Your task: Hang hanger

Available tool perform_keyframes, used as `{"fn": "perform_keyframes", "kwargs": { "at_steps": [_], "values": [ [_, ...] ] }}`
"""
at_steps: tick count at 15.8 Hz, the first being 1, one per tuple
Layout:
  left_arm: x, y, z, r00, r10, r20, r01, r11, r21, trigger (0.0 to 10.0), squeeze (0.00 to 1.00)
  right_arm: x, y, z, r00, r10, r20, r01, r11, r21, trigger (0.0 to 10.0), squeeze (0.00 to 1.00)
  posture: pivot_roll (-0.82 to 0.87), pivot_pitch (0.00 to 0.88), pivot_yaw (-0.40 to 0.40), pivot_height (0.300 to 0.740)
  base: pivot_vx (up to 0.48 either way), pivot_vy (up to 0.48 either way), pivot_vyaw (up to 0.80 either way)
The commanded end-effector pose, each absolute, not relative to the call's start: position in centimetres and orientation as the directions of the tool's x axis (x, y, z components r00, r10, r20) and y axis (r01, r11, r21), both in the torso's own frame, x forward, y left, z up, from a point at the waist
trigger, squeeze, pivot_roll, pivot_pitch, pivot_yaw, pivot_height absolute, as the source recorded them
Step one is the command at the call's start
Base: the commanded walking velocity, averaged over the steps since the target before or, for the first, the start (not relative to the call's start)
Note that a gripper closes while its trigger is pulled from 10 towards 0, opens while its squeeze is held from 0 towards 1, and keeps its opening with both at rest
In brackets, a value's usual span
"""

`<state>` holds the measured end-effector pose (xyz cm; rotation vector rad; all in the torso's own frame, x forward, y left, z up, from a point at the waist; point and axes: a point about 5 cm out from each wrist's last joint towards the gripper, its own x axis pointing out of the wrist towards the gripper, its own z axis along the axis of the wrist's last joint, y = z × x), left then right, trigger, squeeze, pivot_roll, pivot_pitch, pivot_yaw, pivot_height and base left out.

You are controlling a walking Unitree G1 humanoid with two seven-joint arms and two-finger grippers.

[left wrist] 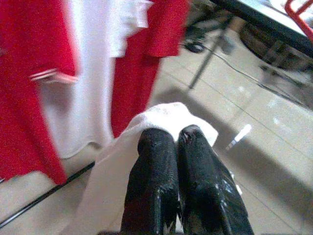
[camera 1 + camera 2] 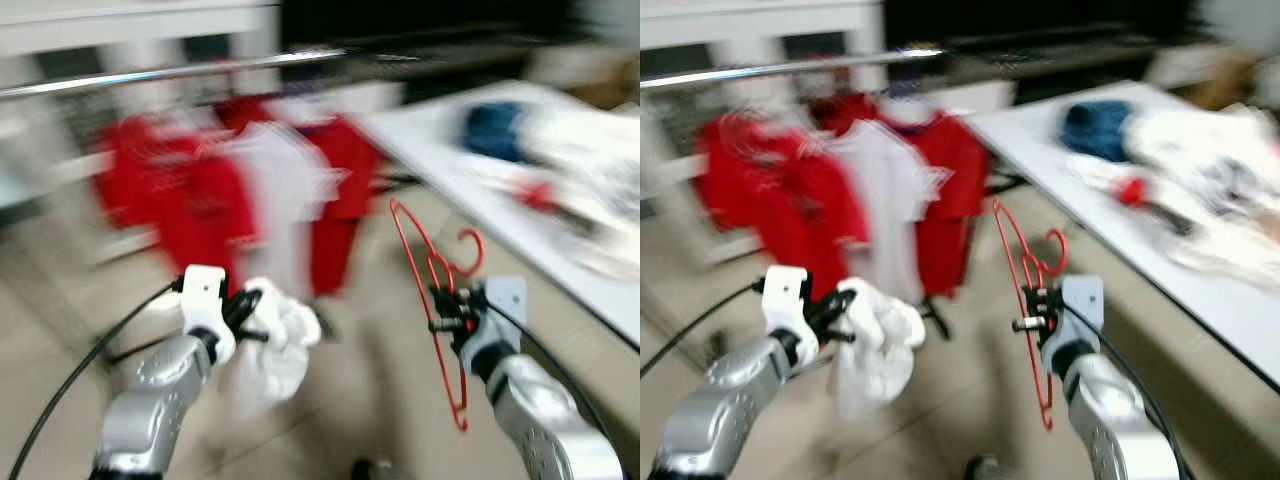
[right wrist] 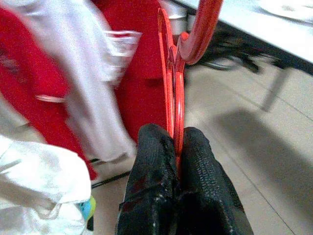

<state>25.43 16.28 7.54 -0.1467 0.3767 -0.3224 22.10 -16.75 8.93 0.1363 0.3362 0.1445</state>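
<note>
Right gripper [image 2: 1032, 310] clamping thin red wire hanger [image 2: 1025, 300]; left gripper [image 2: 243, 305] pinching crumpled white garment [image 2: 275, 345]; carrying step; silver rail [image 2: 170, 72] ahead.

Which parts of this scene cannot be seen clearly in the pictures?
- Heaped items on the white table: motion blur in the eye views hides what they are.
- Hooks of the hung red and white shirts on the metal rail: smeared by blur.
- White garment held by the left end effector: bunched, its type unclear.
- Red hanger in the right end effector: its lower part is hidden in the right wrist view by the fingers.
</note>
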Motion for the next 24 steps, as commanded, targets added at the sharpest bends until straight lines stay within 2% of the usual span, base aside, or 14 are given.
{"fn": "perform_keyframes", "kwargs": {
  "at_steps": [1, 3, 6, 11, 15, 16, 19, 24],
  "values": [
    [25.2, 15.7, 8.2, 0.884, -0.348, -0.311, 0.299, 0.934, -0.194, 10.0, 0.0, 22.2, -17.2, 9.2, 0.938, 0.143, -0.316, -0.098, 0.983, 0.156, 10.0, 0.0, -0.06, 0.0, -0.025, 0.74, 0.0, 0.0, -0.8],
    [24.3, 16.4, 8.4, 0.868, -0.313, -0.385, 0.25, 0.946, -0.206, 10.0, 0.0, 22.0, -16.5, 9.3, 0.933, 0.157, -0.323, -0.109, 0.981, 0.161, 10.0, 0.0, -0.04, 0.0, -0.04, 0.74, 0.0, 0.0, -0.8],
    [24.6, 16.7, 9.3, 0.914, -0.285, -0.287, 0.249, 0.956, -0.158, 10.0, 0.0, 22.1, -16.0, 9.2, 0.929, 0.177, -0.324, -0.127, 0.977, 0.171, 10.0, 0.0, -0.04, 0.0, -0.044, 0.74, 0.0, 0.0, -0.8],
    [25.6, 16.4, 10.2, 0.906, -0.336, -0.257, 0.321, 0.942, -0.097, 10.0, 0.0, 23.4, -16.1, 9.7, 0.935, 0.178, -0.308, -0.134, 0.978, 0.157, 10.0, 0.0, -0.04, 0.0, -0.046, 0.74, 0.0, 0.0, -0.8],
    [26.2, 16.6, 11.1, 0.917, -0.339, -0.209, 0.325, 0.941, -0.097, 10.0, 0.0, 23.2, -16.5, 10.2, 0.944, 0.14, -0.299, -0.094, 0.982, 0.161, 10.0, 0.0, -0.04, 0.0, -0.054, 0.74, 0.0, 0.0, -0.8],
    [26.0, 16.9, 10.9, 0.909, -0.349, -0.226, 0.33, 0.937, -0.118, 10.0, 0.0, 23.2, -15.8, 10.4, 0.943, 0.166, -0.288, -0.126, 0.98, 0.152, 10.0, 0.0, -0.05, 0.0, -0.019, 0.74, 0.0, 0.0, -0.8],
    [25.8, 16.8, 10.5, 0.92, -0.326, -0.219, 0.308, 0.945, -0.111, 10.0, 0.0, 22.3, -16.4, 9.5, 0.941, 0.121, -0.316, -0.069, 0.983, 0.171, 10.0, 0.0, -0.06, 0.0, -0.018, 0.74, 0.0, 0.0, -0.8],
    [25.7, 16.3, 11.1, 0.923, -0.341, -0.181, 0.321, 0.938, -0.13, 10.0, 0.0, 22.5, -17.0, 10.0, 0.94, 0.099, -0.327, -0.074, 0.993, 0.091, 10.0, 0.0, -0.07, 0.0, -0.027, 0.74, 0.0, 0.0, -0.8]
  ]
}}
